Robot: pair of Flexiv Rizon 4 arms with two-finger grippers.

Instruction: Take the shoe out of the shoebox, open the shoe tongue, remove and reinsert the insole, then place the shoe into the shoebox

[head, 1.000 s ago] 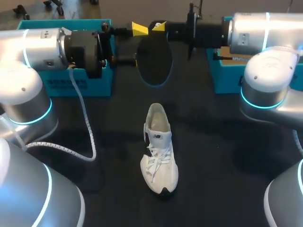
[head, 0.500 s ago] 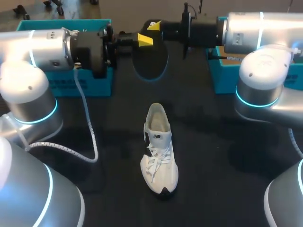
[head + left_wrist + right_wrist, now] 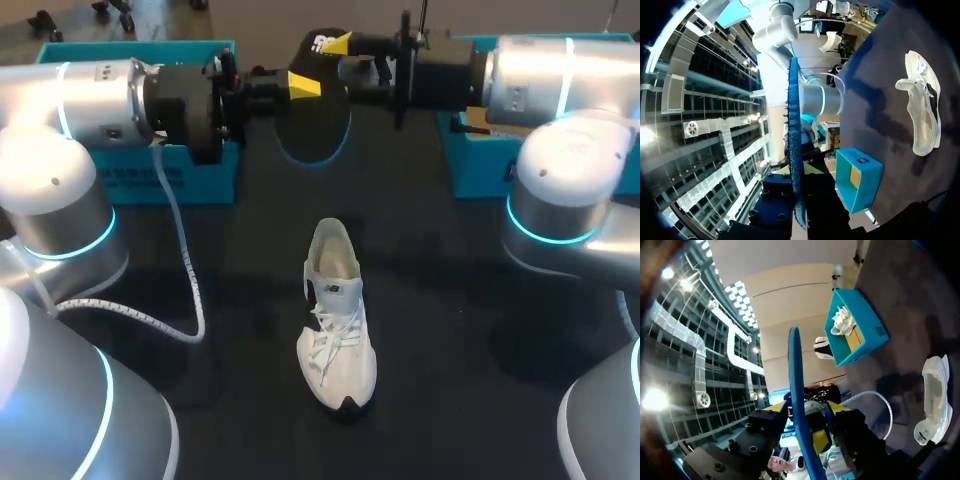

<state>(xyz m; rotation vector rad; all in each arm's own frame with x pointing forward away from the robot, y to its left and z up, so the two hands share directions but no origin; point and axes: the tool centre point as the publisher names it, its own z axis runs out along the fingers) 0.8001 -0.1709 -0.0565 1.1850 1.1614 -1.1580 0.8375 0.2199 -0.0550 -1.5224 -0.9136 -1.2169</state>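
One dark insole (image 3: 316, 125) held aloft over the table (image 3: 480, 350), clamped by the left gripper (image 3: 302, 83), white shoe (image 3: 337, 318) lying below, laces up.

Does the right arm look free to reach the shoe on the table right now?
Probably not yet. Nothing blocks the way to the shoe, but the right tool is only now letting go of the insole above the table's far side.

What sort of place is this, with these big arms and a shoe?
Probably a robotics test bench: the left gripper holds an insole over a black table, with a white shoe, a left shoebox and a right shoebox on it.
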